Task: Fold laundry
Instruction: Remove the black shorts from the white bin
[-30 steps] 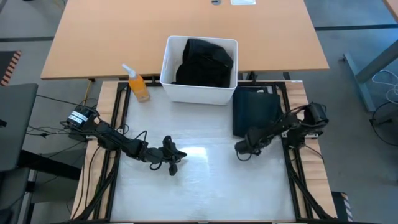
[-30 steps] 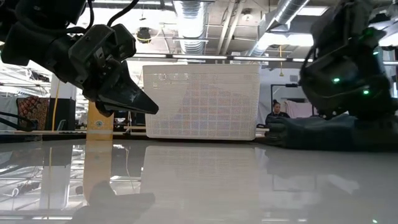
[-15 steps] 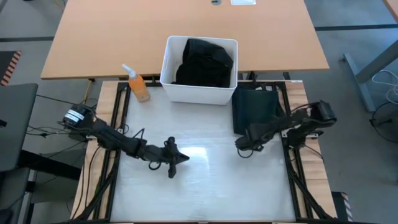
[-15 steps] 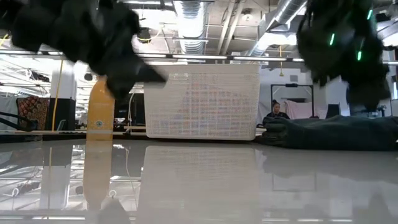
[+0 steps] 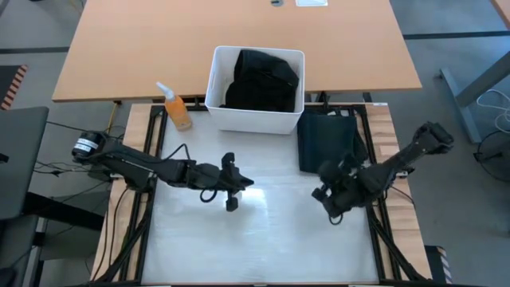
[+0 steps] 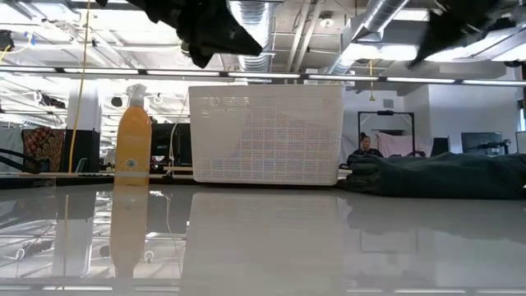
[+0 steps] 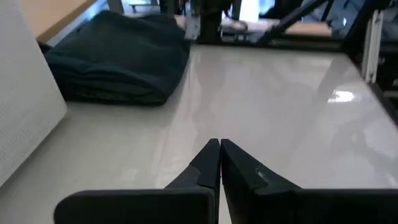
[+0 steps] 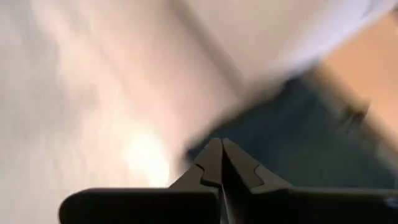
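Both grippers have their jaws pressed together and hold nothing. The left gripper (image 5: 233, 185) is over the middle of the white table (image 5: 263, 239). The right gripper (image 5: 328, 199) is beside the folded dark garment (image 5: 327, 139). More black clothing (image 5: 263, 80) sits in the white bin (image 5: 253, 119).

Dark navy folded garment (image 5: 328, 142), black clothing (image 5: 263, 80) in white bin (image 5: 253, 118) (fine-dotted walls), orange spray bottle (image 5: 177, 110).
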You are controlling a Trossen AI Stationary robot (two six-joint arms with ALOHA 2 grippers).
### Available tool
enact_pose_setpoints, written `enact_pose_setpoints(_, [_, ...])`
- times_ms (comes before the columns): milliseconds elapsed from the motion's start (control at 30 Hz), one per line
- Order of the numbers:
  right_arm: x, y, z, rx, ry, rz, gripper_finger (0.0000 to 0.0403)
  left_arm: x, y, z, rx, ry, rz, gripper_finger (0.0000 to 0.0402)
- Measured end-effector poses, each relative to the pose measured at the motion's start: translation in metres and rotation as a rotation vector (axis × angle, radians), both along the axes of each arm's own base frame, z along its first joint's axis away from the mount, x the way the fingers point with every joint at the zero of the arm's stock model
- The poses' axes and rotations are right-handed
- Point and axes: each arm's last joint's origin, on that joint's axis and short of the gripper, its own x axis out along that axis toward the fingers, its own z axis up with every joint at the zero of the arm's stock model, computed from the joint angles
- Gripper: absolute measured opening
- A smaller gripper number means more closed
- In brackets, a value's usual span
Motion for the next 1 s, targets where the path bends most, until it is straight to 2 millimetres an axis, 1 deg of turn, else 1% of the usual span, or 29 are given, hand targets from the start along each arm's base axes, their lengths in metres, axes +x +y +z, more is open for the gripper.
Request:
enact_pose_setpoints(67, [0.005, -0.008, 0.010, -0.098, -0.088, -0.016, 0.0023, -0.001, 0.000, -0.002, 0.016, 0.004, -0.006, 0.0000])
enact_pose_setpoints(100, [0.009, -0.015, 0.015, -0.136, -0.111, -0.034, 0.0023, -0.001, 0.000, -0.004, 0.022, -0.002, -0.008, 0.0000])
enact_pose_setpoints(200, [0.027, -0.046, 0.029, -0.216, -0.111, -0.082, 0.0021, -0.005, 0.001, -0.014, 0.035, -0.020, -0.015, 0.0000])
enact_pose_setpoints(267, [0.042, -0.073, 0.040, -0.247, -0.099, -0.077, 0.0022, -0.007, 0.002, -0.019, 0.030, -0.044, -0.013, 0.0000])
enact_pose_setpoints(300, [0.050, -0.088, 0.047, -0.250, -0.115, -0.043, 0.0024, -0.008, 0.003, -0.022, 0.028, -0.052, -0.011, 0.0000])
enact_pose_setpoints(367, [0.061, -0.118, 0.062, -0.254, -0.206, 0.055, 0.0028, -0.011, 0.004, -0.029, 0.029, -0.046, -0.009, 0.0000])
enact_pose_setpoints(433, [0.067, -0.149, 0.074, -0.276, -0.334, 0.113, 0.0030, -0.013, 0.004, -0.033, 0.030, -0.043, -0.008, 0.0000])
enact_pose_setpoints(500, [0.066, -0.181, 0.082, -0.310, -0.377, 0.096, 0.0030, -0.014, 0.005, -0.036, 0.026, -0.048, -0.006, 0.0000])
enact_pose_setpoints(600, [0.065, -0.228, 0.080, -0.286, -0.377, -0.049, 0.0031, -0.017, 0.005, -0.042, 0.026, -0.040, -0.006, 0.0000])
enact_pose_setpoints(700, [0.071, -0.271, 0.067, -0.224, -0.326, -0.094, 0.0042, -0.016, 0.006, -0.040, 0.023, -0.061, -0.004, 0.0000])
enact_pose_setpoints(800, [0.090, -0.304, 0.058, -0.212, -0.274, -0.062, 0.0069, -0.016, 0.007, -0.040, 0.038, -0.059, -0.007, 0.0000])
enact_pose_setpoints(900, [0.112, -0.331, 0.057, -0.247, -0.196, -0.050, 0.0107, -0.015, 0.010, -0.039, 0.049, -0.068, -0.001, 0.0000])
enact_pose_setpoints(1000, [0.132, -0.359, 0.058, -0.253, -0.121, -0.045, 0.0155, -0.015, 0.013, -0.039, 0.049, -0.063, 0.008, 0.0000])
